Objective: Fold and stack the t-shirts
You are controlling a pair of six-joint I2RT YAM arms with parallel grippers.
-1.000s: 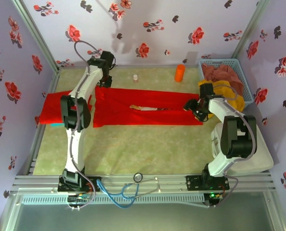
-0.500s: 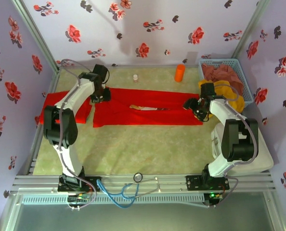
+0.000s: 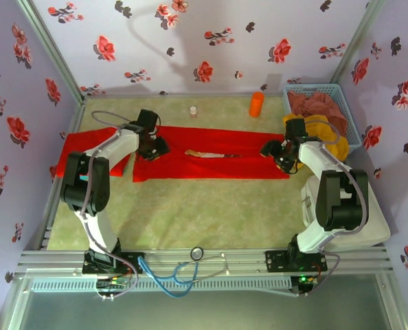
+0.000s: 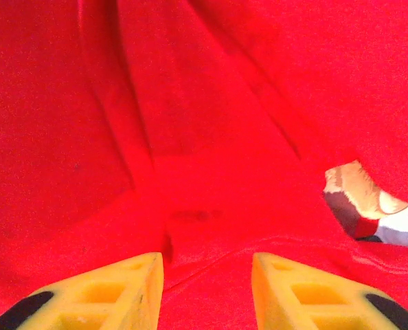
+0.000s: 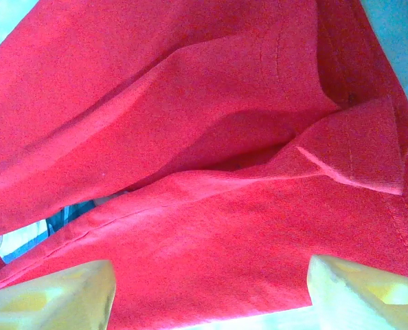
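Overhead view: a long t-shirt [image 3: 218,166], bright red and folded into a flat strip, stretches leftward across the table [image 3: 204,213] from just in front of the blue basket [image 3: 312,88]. A second t-shirt [image 3: 75,146], also red, lies beyond the strip's end farthest from the basket and is partly covered by the left arm. That arm rises from its base, bends sharply at the elbow and reaches toward the strip. The left gripper [image 3: 154,148] is just above the strip's far end. The right arm stands up from its base and angles over, with the right gripper [image 3: 276,155] at the strip's end nearest the basket. A small print [image 3: 207,155] sits midway along the strip, and its lettering is too small to read.

Left wrist view: the left gripper [image 4: 205,265] has its two yellow fingers [image 4: 121,289] a modest way apart, a narrow opening, with their tips above the long t-shirt [image 4: 190,103]. Red cloth lies across the gap, and creases fan away from it. A tan and white patch of the print [image 4: 369,210] is cut off by the frame edge, and no letters can be made out.

Right wrist view: the right gripper [image 5: 207,278] is spread wide, its yellow fingers [image 5: 60,295] far apart above layered folds of the long t-shirt [image 5: 211,137] and gripping nothing. A sliver of blue and white [image 5: 32,237] peeks from under one fold, too little to identify
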